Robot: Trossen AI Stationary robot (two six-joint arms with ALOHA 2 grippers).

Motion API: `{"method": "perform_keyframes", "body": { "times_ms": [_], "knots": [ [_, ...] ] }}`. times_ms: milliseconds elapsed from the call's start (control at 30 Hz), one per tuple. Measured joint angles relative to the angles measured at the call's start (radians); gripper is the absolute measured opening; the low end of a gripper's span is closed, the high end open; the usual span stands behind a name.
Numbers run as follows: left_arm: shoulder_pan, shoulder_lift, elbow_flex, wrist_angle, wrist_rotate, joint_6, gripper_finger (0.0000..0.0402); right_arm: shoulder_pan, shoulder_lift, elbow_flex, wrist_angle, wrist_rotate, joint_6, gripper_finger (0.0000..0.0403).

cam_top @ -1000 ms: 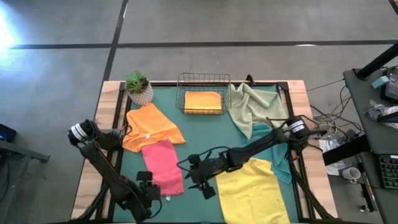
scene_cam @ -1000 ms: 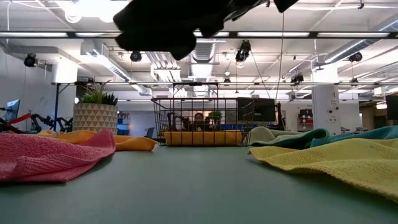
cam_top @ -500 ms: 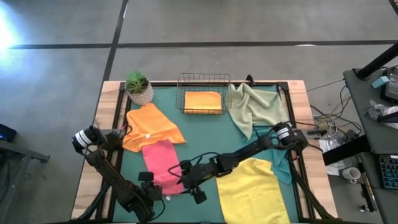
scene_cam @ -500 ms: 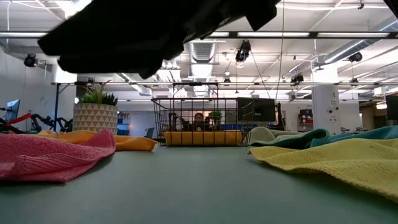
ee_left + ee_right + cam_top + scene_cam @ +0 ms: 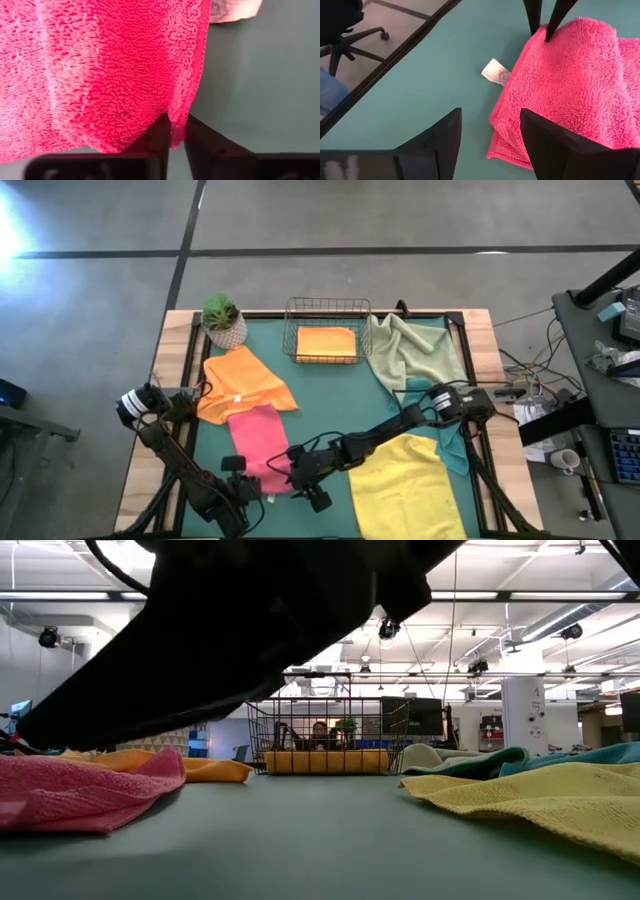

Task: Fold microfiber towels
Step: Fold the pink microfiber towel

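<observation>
Pink towel [image 5: 262, 445] lies on the green mat's [image 5: 325, 395] near-left part, its near corner pinched between the left gripper's [image 5: 172, 137] two fingers, seen in the left wrist view. Right wrist view alone shows the right gripper [image 5: 490, 132] jaws spread wide just beside the towel's folded edge and a white tag [image 5: 495, 71]. High view adds the yellow towel [image 5: 405, 490] on the right; low view is partly blocked by a dark arm [image 5: 240, 630].
</observation>
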Motion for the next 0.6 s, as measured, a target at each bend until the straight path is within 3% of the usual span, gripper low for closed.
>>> {"method": "perform_keyframes", "body": {
  "times_ms": [100,600],
  "knots": [
    [0.0,-0.007,-0.001,0.021,-0.008,0.0,0.0005,0.0,0.019,0.0,-0.003,0.0,0.0,0.0192],
    [0.0,-0.027,-0.001,0.148,-0.013,0.035,0.001,-0.004,0.049,0.003,-0.07,0.115,0.005,0.0179]
  ]
}}
